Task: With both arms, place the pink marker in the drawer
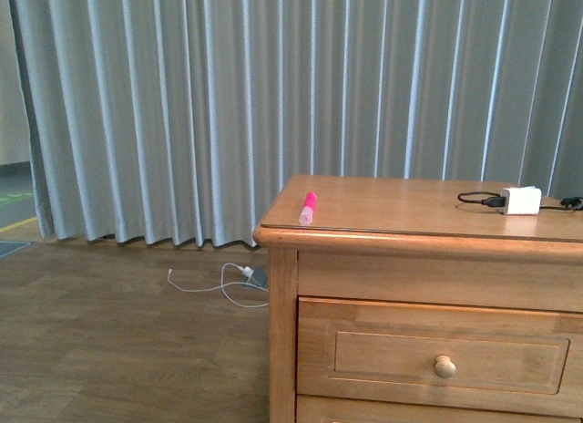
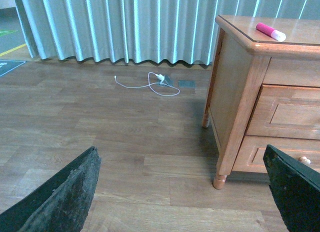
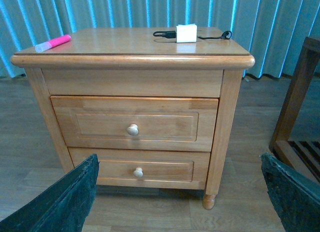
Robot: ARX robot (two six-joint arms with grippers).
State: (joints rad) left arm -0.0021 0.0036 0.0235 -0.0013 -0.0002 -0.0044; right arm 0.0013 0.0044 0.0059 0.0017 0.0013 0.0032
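In the front view neither arm shows. The marker (image 1: pixel 308 209) lies flat on the dresser top (image 1: pixel 401 209), near its left front corner, its paler round end facing the camera. It is a short, thick, bright pink cylinder and looks free to roll. The drawer (image 1: pixel 446 355) below is closed, its round knob (image 1: pixel 444 366) in the middle of the panel, so nothing of the task looks begun. A white charger (image 1: pixel 520 201) with a black lead sits well apart on the right of the top. In the left wrist view the left gripper (image 2: pixel 180 157) hangs low over the wooden floor beside the dresser, fingers (image 2: pixel 65 197) spread wide and holding nothing. From here the marker (image 2: pixel 270 31) is above and ahead, probably this arm's thing to pick since it lies on that side. The drawer is cut by the picture's edge, so I cannot judge it well from here. In the right wrist view the right gripper (image 3: pixel 179 159) faces the dresser front squarely, fingers (image 3: pixel 295 197) also wide apart and empty. Its line towards the knob (image 3: pixel 132 129) suggests it is meant to pull the drawer out. The marker (image 3: pixel 53 43) rests near the far corner of the top.
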